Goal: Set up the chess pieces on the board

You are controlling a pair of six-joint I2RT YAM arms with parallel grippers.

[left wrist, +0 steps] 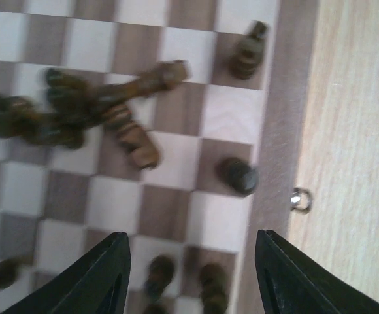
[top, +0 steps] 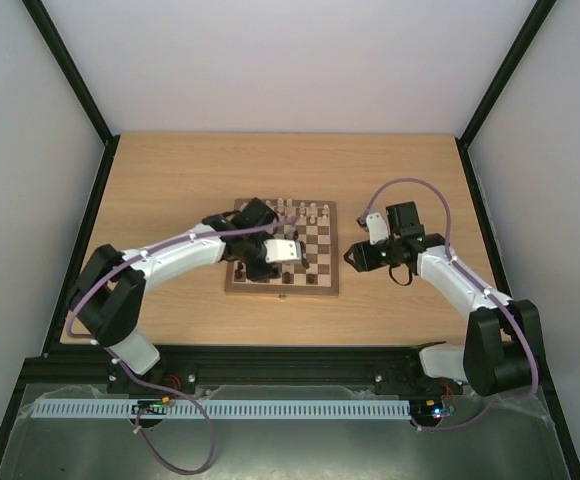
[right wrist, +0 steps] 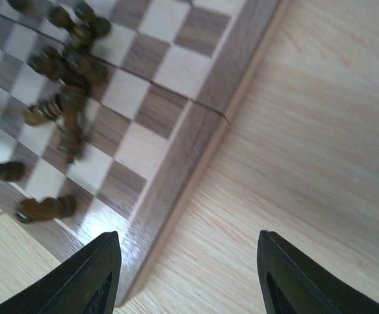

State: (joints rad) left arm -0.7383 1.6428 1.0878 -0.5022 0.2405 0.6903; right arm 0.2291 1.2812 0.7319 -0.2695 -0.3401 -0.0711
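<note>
The board [top: 318,268] sat mid-table [top: 170,190], square to the arms. Pale chess pieces [top: 305,211] stood in a row along its far edge (count not readable from above). In the left wrist view the dark pieces [left wrist: 78,114] lay in a blurred heap on the squares, several tipped on their sides. A lone dark piece [left wrist: 237,175] stood upright on a square next to the border. A taller dark piece [left wrist: 248,52] sat further along that same edge, and whether it was upright or tilted was unclear. A small metal clasp [left wrist: 299,199] stuck out at the border's outer edge, on the table side. The left gripper [left wrist: 191,261] hovered over the board near that border with its claw wide apart and gripping nothing; 2 more dark men stood on the squares below the gap. The right gripper [right wrist: 188,261] hung over bare table just beside the board's right edge, claw also apart and holding nothing.
</note>
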